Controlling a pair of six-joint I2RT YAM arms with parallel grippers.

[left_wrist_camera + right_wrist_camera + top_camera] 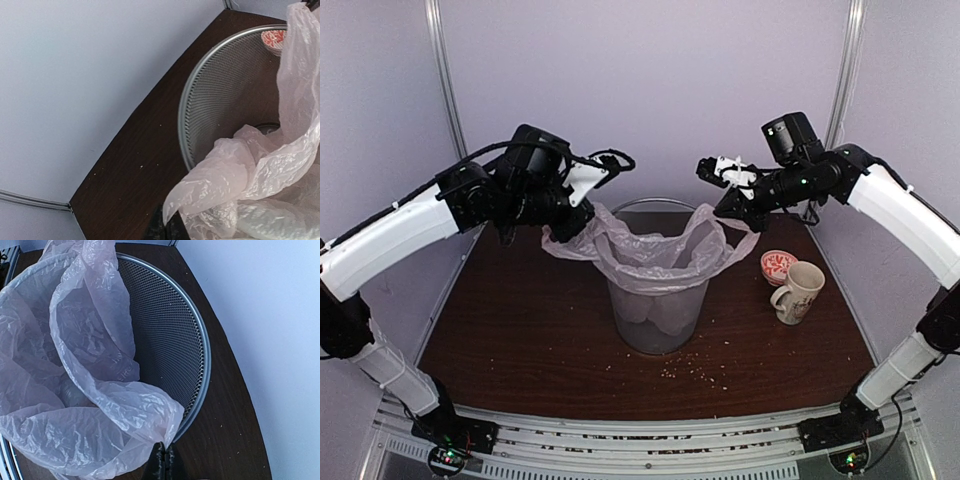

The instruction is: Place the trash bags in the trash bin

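The bag (pixel 655 255) — thin, limp film, likely slippery — sags into the bin (pixel 660 335); left fingers (pixel 156 231) and right fingers (pixel 159 467) each pinch its edge. Bunched hem looks the safest hold.

We see smooth white shells on the left arm (pixel 390 235) and right arm (pixel 910 215), with black joints and wrist housings. A black cable (pixel 610 158) loops at upper centre; green lights dot the black bases (pixel 455 435) along the bottom. The left gripper (pixel 165 225) and right gripper (pixel 161 457) have dark, narrow fingers.
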